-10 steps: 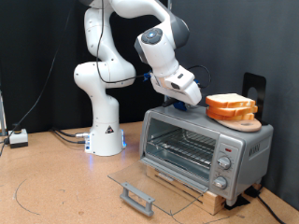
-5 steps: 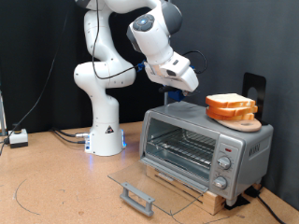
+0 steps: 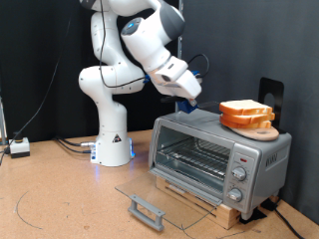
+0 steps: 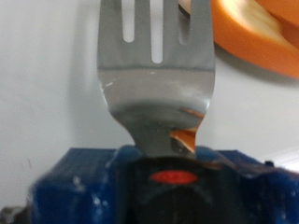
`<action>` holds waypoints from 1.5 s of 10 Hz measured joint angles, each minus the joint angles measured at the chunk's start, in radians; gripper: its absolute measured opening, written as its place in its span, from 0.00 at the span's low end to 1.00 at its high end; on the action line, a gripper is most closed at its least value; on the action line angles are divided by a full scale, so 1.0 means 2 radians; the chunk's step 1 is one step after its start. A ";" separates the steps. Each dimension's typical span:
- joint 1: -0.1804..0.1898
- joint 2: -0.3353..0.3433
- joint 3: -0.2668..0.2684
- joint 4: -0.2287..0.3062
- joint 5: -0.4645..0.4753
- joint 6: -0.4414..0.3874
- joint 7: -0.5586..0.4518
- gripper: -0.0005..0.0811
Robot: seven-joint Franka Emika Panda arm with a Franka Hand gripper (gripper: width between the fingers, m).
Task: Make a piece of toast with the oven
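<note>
Fingers clamped on a fork [image 4: 154,70] w/ the gripper [image 3: 186,98] above the open oven [image 3: 219,157]; bread pile [image 3: 247,115] sits on its top w/ the piece of toast presumably in it — light, floppy, crumbly, so slide under, don't pinch.

Bright even indoor light, soft shadows, wrist view blurred up close

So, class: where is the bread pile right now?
In the exterior view, the bread pile sits on the oven, towards the view's right, just right of the gripper.
</note>
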 joint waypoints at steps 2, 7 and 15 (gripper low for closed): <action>-0.025 0.000 -0.024 -0.001 -0.011 0.003 -0.011 0.58; -0.086 0.005 -0.079 0.003 -0.053 -0.005 -0.021 0.58; -0.083 0.020 -0.040 0.009 -0.058 -0.014 -0.015 0.58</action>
